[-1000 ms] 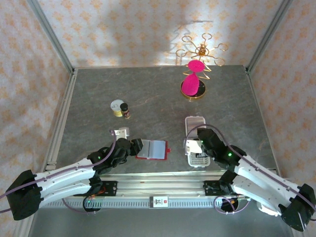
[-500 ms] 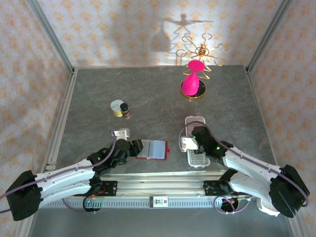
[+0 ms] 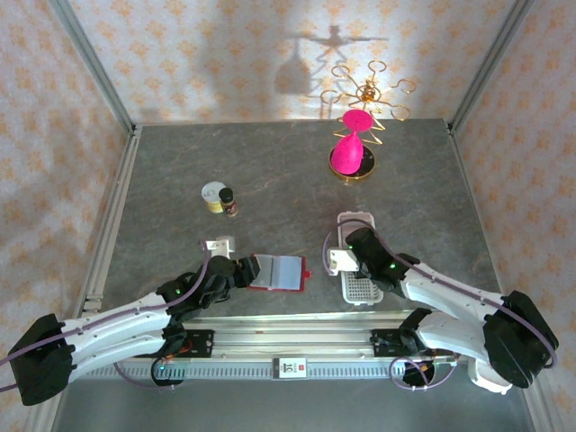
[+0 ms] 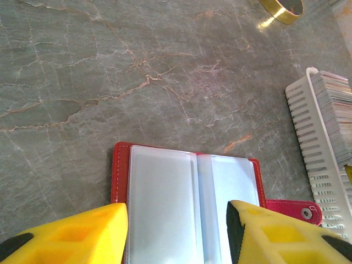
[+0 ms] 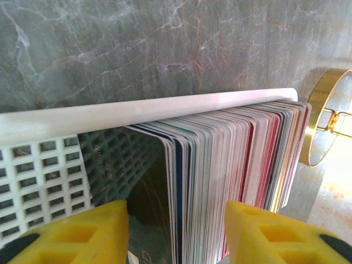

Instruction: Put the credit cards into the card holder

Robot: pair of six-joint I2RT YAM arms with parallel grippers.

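The card holder (image 4: 165, 192) is a red wallet lying open on the table, its clear sleeves facing up and its snap tab (image 4: 294, 210) to the right; from above the card holder (image 3: 281, 272) lies left of centre. My left gripper (image 4: 176, 236) is open just over its near part, one yellow finger at its left edge, the other over the right page. The credit cards (image 5: 236, 165) stand on edge, packed in a white slotted tray (image 5: 137, 113). My right gripper (image 5: 176, 236) is open and straddles a bunch of them, a dark card facing the left finger. From above, the right gripper (image 3: 345, 261) sits over the tray (image 3: 363, 290).
A gold wire stand with pink pieces (image 3: 353, 153) stands at the back right. A small jar (image 3: 213, 194) and a dark bottle (image 3: 229, 202) are at the back left. A small white object (image 3: 219, 243) lies by the left arm. A metal rail (image 3: 288, 326) runs along the near edge.
The right gripper has come down over the tray, and its jaws have narrowed around the cards. The left arm has barely shifted.
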